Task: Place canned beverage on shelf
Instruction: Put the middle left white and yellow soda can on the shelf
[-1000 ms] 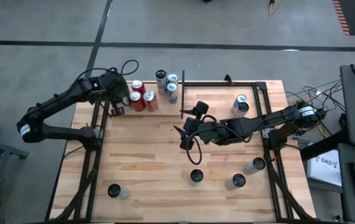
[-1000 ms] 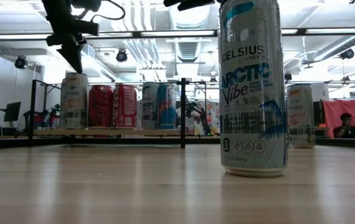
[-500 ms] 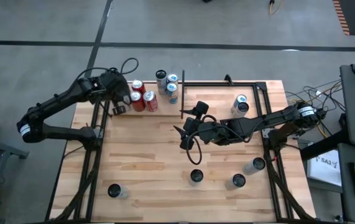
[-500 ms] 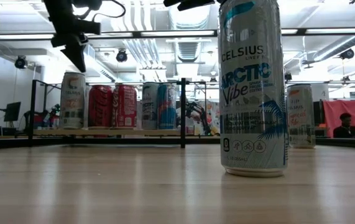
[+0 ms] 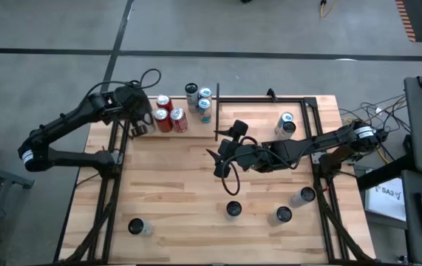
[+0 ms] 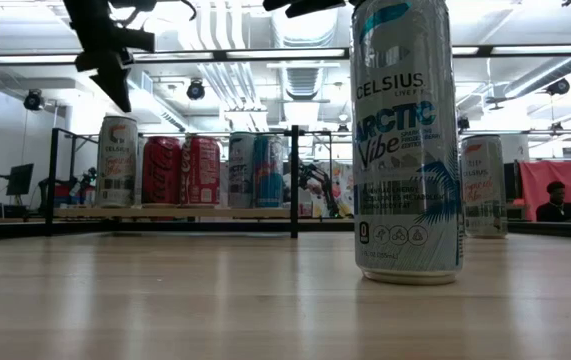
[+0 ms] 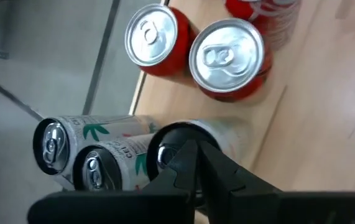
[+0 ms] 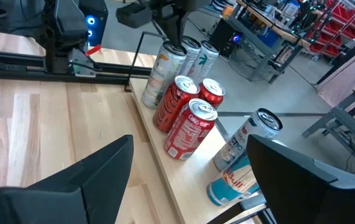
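Note:
The shelf (image 6: 165, 212), a pale plywood panel with thin black upright rods, lies at the table's far left. Several cans stand on it: three red ones (image 5: 168, 114), silver and blue ones (image 5: 199, 97), and a white can (image 6: 117, 160) at its left end. My left gripper (image 6: 122, 100) hangs shut just above this white can's top (image 7: 165, 149), and the low view shows a gap between them. My right gripper (image 5: 214, 159) stands open and raised over the table's middle, facing the shelf (image 8: 193, 186), with nothing between its fingers.
Loose cans stand on the table: one near the middle front (image 5: 232, 210), two at the front right (image 5: 283, 215) (image 5: 303, 196), one at the front left (image 5: 138, 227), and two (image 5: 287, 124) inside the bare black frame (image 5: 270, 98) at the far right.
The white can at the shelf's left end has shifted a little toward the table's left edge and stands upright. My left gripper stays shut above it.

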Robot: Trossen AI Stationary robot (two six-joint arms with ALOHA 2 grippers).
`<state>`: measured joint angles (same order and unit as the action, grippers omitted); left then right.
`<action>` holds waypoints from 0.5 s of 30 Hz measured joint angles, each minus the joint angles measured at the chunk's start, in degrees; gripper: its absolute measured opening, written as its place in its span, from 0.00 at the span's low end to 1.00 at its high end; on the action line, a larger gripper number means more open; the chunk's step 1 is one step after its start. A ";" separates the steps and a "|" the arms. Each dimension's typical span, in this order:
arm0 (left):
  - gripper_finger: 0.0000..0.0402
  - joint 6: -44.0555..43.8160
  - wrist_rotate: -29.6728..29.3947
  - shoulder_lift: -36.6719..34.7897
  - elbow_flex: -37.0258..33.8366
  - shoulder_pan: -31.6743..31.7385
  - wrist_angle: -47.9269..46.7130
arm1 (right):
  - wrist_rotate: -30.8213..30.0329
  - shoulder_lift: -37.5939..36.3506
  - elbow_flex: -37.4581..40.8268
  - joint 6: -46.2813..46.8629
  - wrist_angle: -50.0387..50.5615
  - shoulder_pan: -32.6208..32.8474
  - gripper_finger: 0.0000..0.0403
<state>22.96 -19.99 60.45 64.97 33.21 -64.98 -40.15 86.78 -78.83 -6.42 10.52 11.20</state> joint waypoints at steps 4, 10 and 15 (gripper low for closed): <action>0.00 -2.11 1.09 -1.79 0.00 0.00 0.51 | 0.03 0.00 0.00 0.02 -0.12 -0.42 0.74; 0.00 -11.40 0.95 -3.26 -2.59 0.00 6.45 | 0.03 0.00 0.00 1.37 -0.11 -1.29 0.67; 0.00 -16.32 -0.44 -3.77 -5.39 0.00 9.09 | 0.03 0.00 0.04 3.22 -0.05 -1.31 0.59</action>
<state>6.64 -20.42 56.69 59.58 33.21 -55.89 -40.12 86.78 -78.78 -3.19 10.47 9.89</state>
